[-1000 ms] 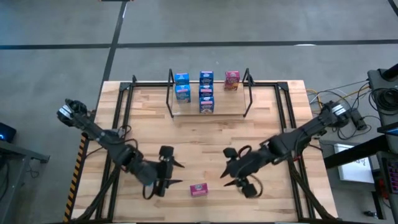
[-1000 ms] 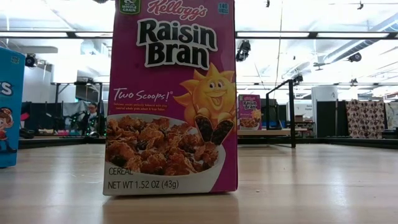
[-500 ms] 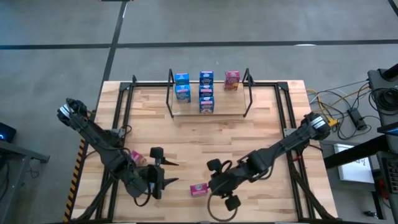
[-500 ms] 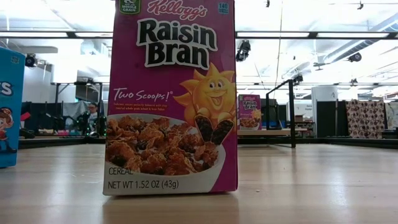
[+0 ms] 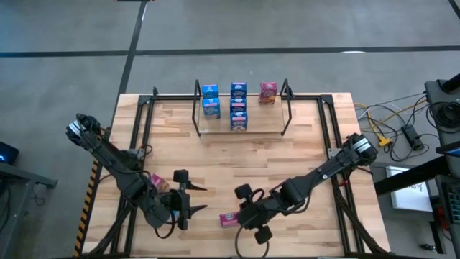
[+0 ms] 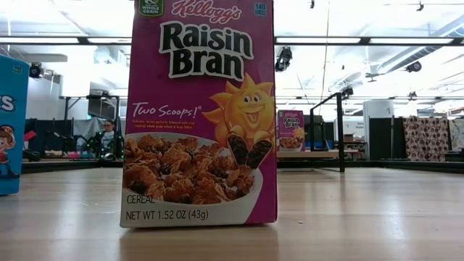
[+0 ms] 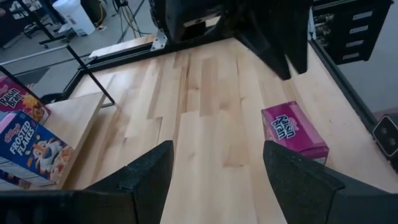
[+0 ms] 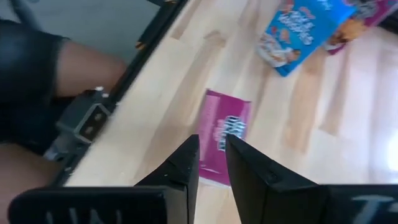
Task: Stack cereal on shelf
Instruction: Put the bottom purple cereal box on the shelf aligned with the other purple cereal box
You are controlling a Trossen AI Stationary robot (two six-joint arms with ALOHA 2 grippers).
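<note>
Key relation: the small pink Raisin Bran cereal box lying flat on the pale wood bench [image 5: 229, 219] sits immediately beside the right claw [image 5: 244, 216], on the side toward the left arm. From above, the box's long axis runs roughly across the bench, i.e. along the front edge. The right wrist cam shows the same box [image 8: 224, 134] just ahead of the fingertips [image 8: 186, 163], partly behind them, approx. in line with the gap.

Right claw state: fingers close together, only a narrow slot between them, nothing in it. Contact with the box probably not yet made, but the overhead view is too coarse to confirm.

Left claw [image 5: 185, 200]: fingers wide apart, empty, parked near the front-left of the bench, farther from the box than the right claw. Its wrist cam sees the box [image 7: 294, 129] ahead and off to one side, well clear of the fingers.

Judgement: the right arm is the nearer one for this pick. The slot looks narrower than the box, so the fingers would need to spread before straddling it.

Destination ref.: the black-post shelf with a pale wood board stands at the far edge of the bench, well apart from the box, already carrying blue and pink boxes.
</note>
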